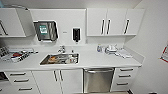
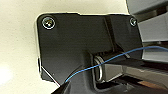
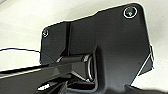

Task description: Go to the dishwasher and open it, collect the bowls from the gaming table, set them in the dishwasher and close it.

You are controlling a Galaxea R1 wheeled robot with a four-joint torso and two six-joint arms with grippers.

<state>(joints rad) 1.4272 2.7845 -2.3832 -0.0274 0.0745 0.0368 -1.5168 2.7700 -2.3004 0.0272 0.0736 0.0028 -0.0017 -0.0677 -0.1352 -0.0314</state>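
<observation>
Head view: dishwasher (image 1: 98,80) shut, under the counter (image 1: 100,61) right of sink (image 1: 60,59).

The head view looks forward and down from high up, square onto a white kitchen worktop (image 1: 100,60), near enough that the brushed stainless-steel dishwasher (image 1: 98,80) under its front edge meets the picture's lower border. White wall cabinets (image 1: 115,22) run along the top. The left wrist view sits tight behind the robot's dark mounting plate (image 2: 75,47), a pale surface beyond. The right wrist view is equally close behind its own plate (image 3: 110,47), also against pale surface. No feature is recognisably shared between views.
</observation>
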